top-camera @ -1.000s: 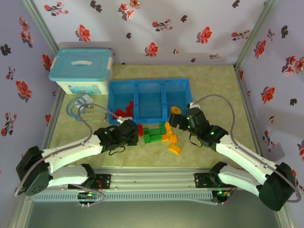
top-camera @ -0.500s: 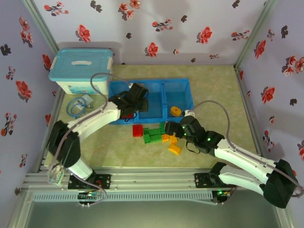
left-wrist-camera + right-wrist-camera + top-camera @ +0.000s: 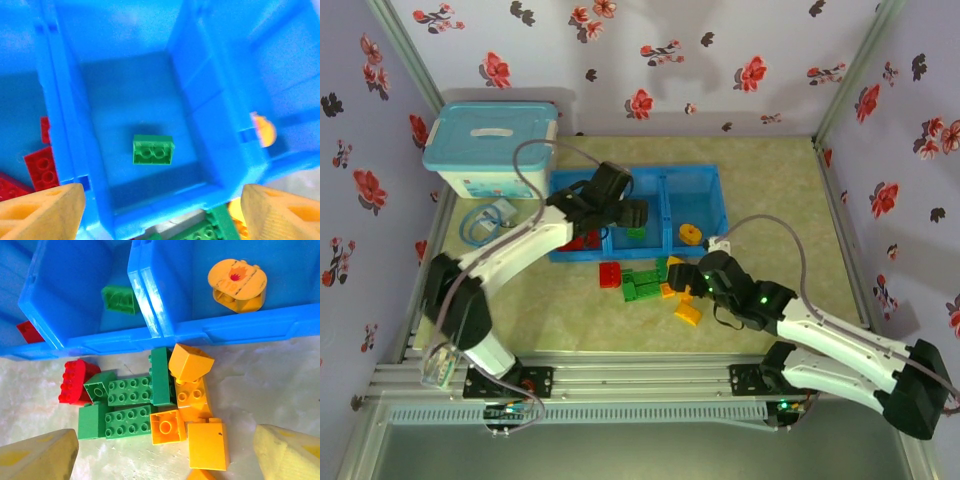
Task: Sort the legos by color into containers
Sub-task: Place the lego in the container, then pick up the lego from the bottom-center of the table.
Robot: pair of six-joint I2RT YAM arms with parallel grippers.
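Swinging over from the table (image 3: 260,375) since a second ago, the left gripper (image 3: 160,220) is now hanging above the middle bin of the containers (image 3: 186,90), fingers spread wide. A green brick (image 3: 153,149) is lying loose between them, touching neither. Red bricks (image 3: 42,167) beside the left finger are being cut off by the frame edge. The right gripper (image 3: 165,460) is hovering wide and empty, the loose legos (image 3: 131,407) lying between its fingers — detail the overhead view is blurring.

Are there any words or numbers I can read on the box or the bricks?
No word or number can be read here.
On the white storage box: a coloured label on its front, too small and blurred to read.
On the round yellow lego: a small red-orange printed mark, a picture, no letters.
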